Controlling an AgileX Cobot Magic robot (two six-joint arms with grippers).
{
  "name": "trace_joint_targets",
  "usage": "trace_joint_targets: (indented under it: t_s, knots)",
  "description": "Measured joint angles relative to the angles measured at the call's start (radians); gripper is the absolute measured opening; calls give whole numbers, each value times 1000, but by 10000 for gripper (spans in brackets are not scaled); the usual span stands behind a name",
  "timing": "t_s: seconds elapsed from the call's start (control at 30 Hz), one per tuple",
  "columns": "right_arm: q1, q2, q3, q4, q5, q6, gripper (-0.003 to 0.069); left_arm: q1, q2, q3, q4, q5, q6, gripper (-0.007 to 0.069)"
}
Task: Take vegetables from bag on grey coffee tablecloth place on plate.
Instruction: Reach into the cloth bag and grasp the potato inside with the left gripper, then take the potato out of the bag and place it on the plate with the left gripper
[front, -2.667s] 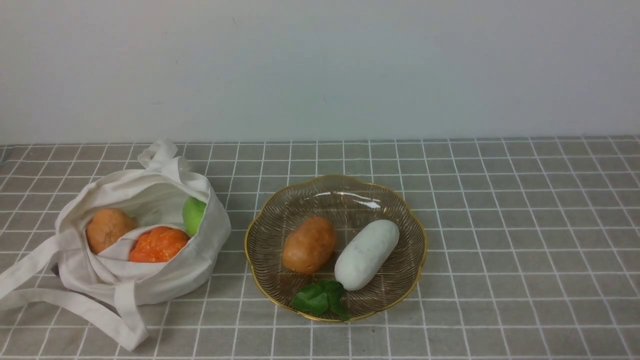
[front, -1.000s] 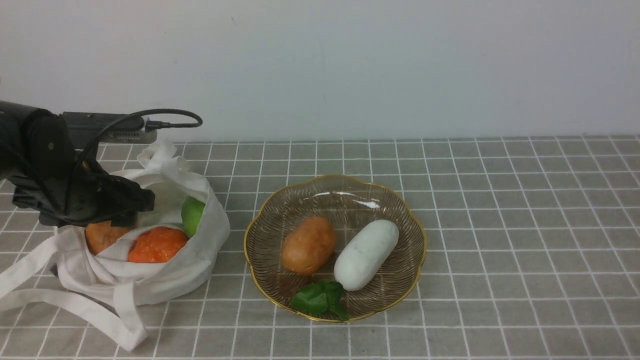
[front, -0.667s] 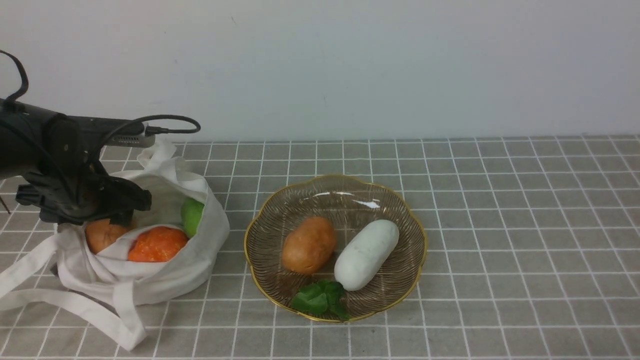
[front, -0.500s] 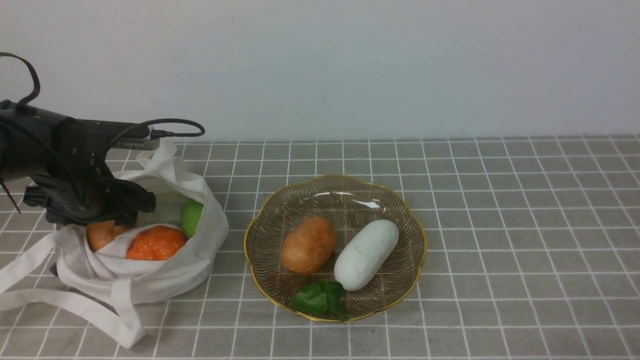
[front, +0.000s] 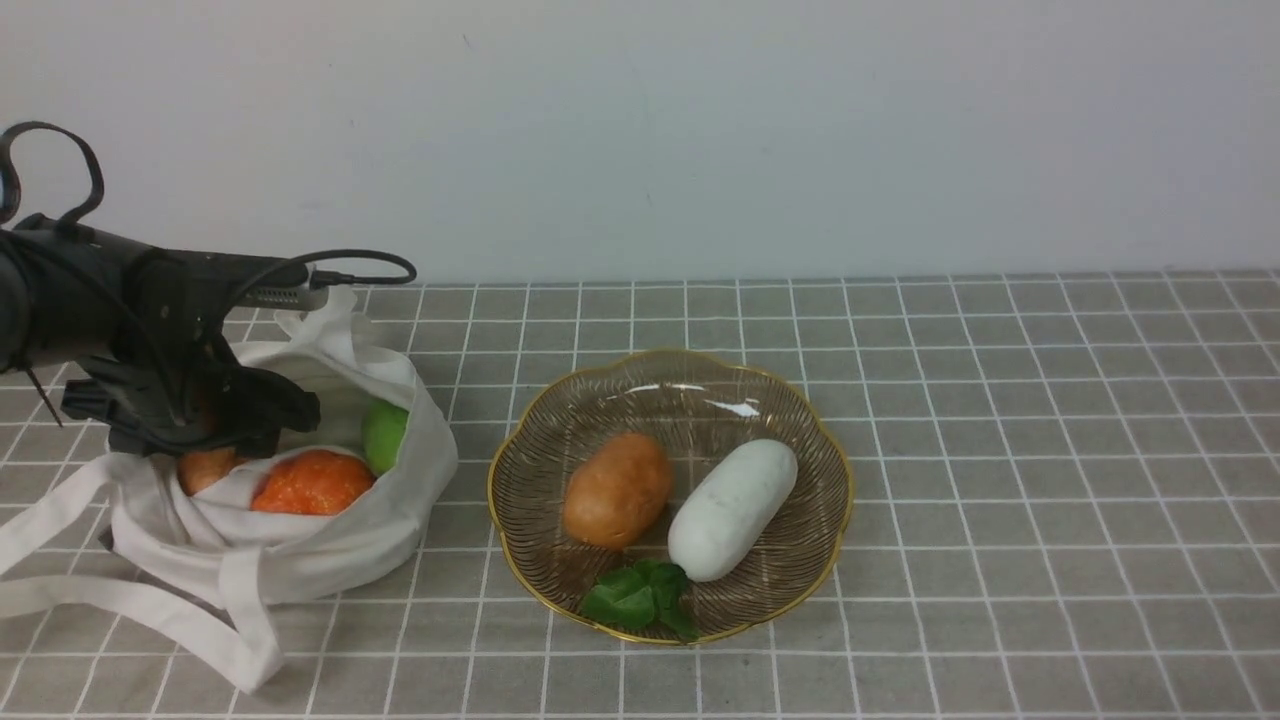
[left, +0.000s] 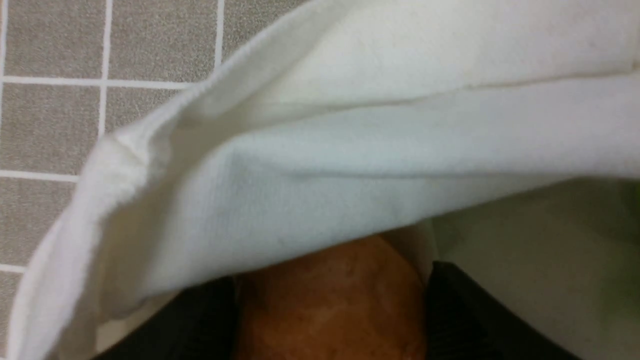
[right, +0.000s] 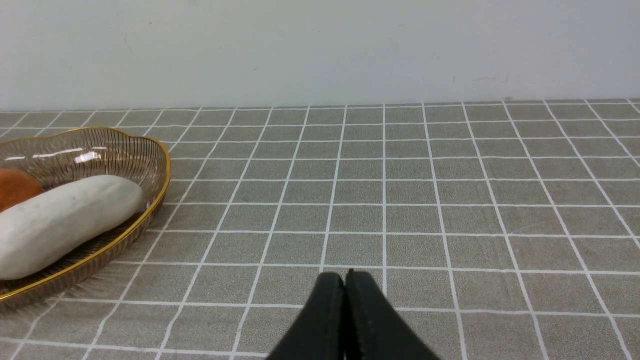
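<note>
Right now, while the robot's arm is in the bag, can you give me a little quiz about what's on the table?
1. True or false: the plate is empty.
2. Inside the bag, what sits between the jaws of the left gripper? A) a carrot B) a potato C) a tomato
3. Fill the gap: the jaws of the right gripper are ____.

Key
1. False: it holds a second potato, a white gourd and green leaves.
2. B
3. shut
</note>
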Motion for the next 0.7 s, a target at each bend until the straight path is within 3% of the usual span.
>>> trace_joint_targets:
  t_s: [0.2,0.43,0.7]
  knots:
    - [0,0,0,0,0,0,-15,0,-62,6,-28,32,12,436]
    - [0,0,0,0,0,0,-15,0,-268,9,-92,39,108,436]
    - [0,0,0,0,0,0,-15,0,-307,11,-140,19,137,436]
